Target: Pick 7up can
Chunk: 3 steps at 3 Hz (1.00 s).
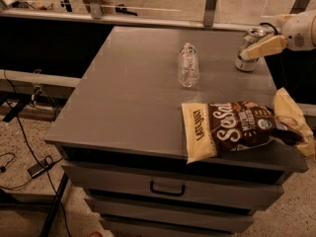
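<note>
The 7up can (245,63) stands upright at the far right of the grey cabinet top (133,93); it is whitish-silver with a silver top. My gripper (254,41) reaches in from the right edge at can height. It is open. One cream finger (266,46) lies across the front of the can's upper body, and the can sits between the fingers. The can rests on the cabinet top.
A clear plastic bottle (188,65) stands upright mid-table, left of the can. A brown and cream chip bag (237,127) lies at the front right edge. Drawers with a handle (167,188) are below. Cables lie on the floor at the left (29,162).
</note>
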Motion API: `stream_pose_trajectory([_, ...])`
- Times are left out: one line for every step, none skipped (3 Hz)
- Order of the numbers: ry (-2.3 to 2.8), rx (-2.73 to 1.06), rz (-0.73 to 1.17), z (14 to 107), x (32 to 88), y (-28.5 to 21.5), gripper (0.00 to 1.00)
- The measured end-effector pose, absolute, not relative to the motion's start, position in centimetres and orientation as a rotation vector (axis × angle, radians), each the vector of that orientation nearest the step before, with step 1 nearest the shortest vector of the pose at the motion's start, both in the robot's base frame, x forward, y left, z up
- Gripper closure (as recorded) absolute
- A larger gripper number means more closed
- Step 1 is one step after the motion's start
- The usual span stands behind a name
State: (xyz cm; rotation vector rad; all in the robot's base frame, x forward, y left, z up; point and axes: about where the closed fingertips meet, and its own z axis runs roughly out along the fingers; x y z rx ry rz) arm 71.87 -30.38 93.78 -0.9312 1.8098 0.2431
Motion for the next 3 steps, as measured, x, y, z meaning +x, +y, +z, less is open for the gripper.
stream_pose_trajectory([1.814, -0.905, 0.242, 93.1, 72.3, -30.8, 0.0])
stream_pose_trajectory([1.825, -0.894, 0.252, 92.4, 72.5, -30.9, 0.0])
stream_pose_trajectory([1.836, -0.897, 0.273, 91.4, 73.0, -30.3, 0.0])
